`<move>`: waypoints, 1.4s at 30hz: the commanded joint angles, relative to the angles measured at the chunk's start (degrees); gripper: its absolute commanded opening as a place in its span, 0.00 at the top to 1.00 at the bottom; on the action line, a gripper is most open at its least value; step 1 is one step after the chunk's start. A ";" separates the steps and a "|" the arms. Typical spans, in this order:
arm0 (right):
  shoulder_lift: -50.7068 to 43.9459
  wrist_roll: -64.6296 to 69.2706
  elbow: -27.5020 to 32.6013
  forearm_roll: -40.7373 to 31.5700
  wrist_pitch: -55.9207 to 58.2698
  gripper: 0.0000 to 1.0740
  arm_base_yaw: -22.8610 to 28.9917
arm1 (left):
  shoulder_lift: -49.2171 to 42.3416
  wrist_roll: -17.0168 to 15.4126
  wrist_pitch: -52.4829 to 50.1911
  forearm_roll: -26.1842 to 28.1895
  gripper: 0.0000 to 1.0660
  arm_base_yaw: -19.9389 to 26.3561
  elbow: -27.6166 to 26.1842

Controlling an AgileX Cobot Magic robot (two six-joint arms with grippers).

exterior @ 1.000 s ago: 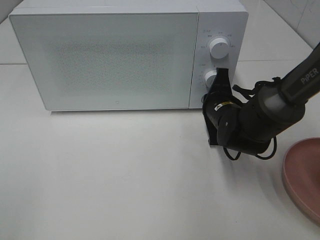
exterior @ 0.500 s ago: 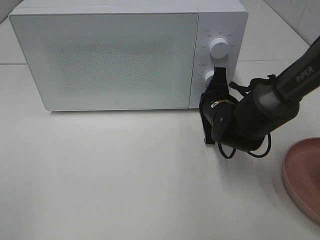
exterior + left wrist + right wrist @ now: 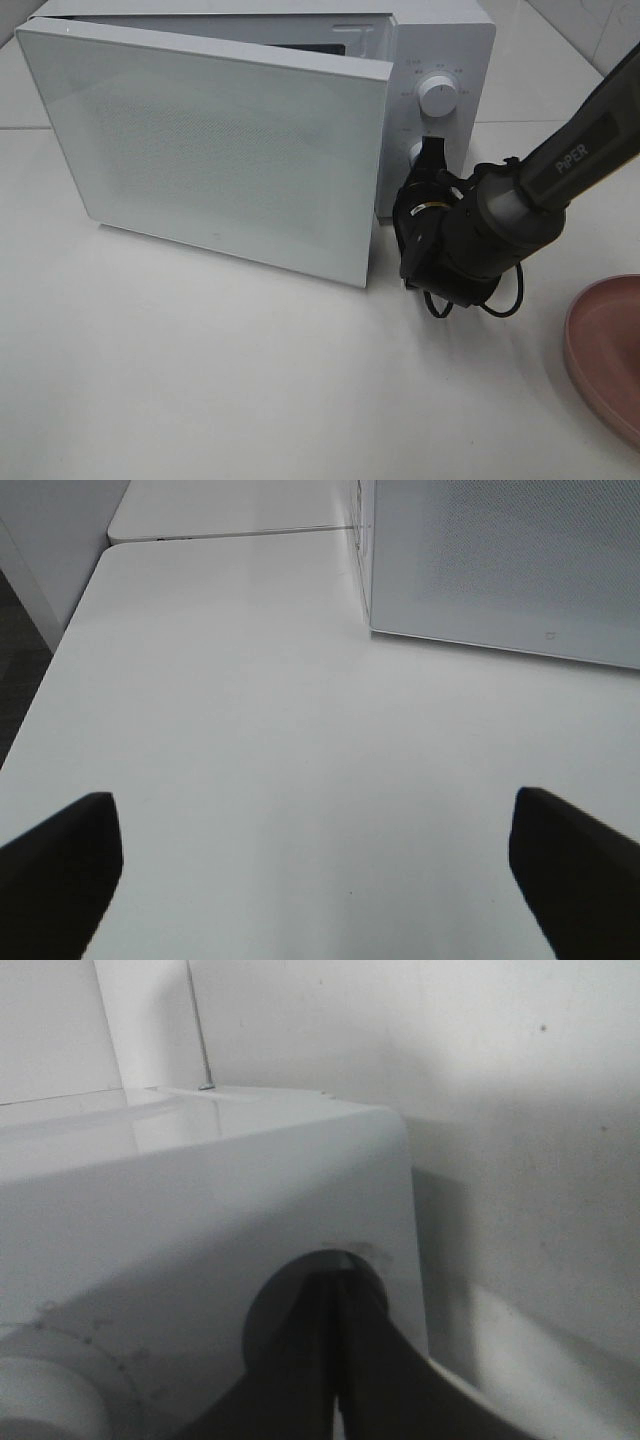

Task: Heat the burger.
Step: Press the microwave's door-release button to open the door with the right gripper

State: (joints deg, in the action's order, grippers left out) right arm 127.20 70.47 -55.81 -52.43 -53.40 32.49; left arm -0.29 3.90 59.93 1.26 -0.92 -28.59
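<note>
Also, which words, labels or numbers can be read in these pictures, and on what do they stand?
"PiPER": on the right arm.
Marks around the upper knob: too small to read.
Tiny mark low on the door: too small to read.

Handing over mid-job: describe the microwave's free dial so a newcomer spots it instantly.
Start at the white microwave at the back of the table, door partly open. On the narrow panel right of the door, take the upper dial: round, white, fully visible. The lower control beneath it is half hidden by the shut right gripper.
</note>
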 commanded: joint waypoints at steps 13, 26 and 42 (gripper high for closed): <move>-1.38 -1.32 -4.41 7.22 -8.71 1.00 -2.12 | -1.49 -0.29 -0.52 0.11 0.08 -0.29 0.17; -4.24 -5.21 -2.86 7.28 -2.92 1.00 -2.06 | -1.49 -0.29 -0.52 0.06 0.08 -0.29 0.17; -9.91 -6.88 5.10 12.15 6.82 1.00 -2.06 | -1.49 -0.29 -0.52 0.00 0.08 -0.29 0.17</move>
State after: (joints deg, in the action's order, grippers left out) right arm 119.58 65.32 -50.42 -44.52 -44.58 30.37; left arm -0.29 3.90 59.93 1.26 -0.92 -28.59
